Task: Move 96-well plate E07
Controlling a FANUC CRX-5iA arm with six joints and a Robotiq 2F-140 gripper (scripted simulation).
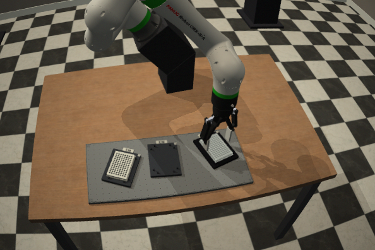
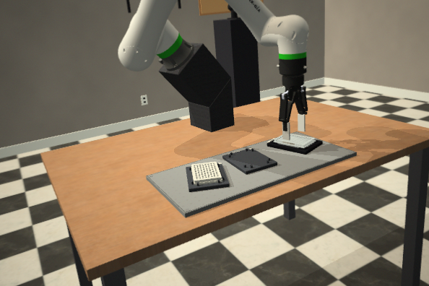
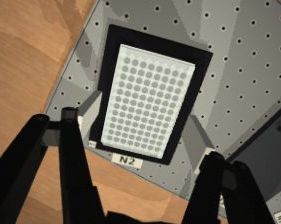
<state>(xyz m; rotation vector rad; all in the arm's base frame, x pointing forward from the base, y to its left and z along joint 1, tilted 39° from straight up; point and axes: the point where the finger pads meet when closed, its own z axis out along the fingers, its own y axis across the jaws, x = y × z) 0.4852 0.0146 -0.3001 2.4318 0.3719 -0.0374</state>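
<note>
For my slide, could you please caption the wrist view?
Open gripper poised above plate E07, its fingers straddling the plate in nest N2.
</note>
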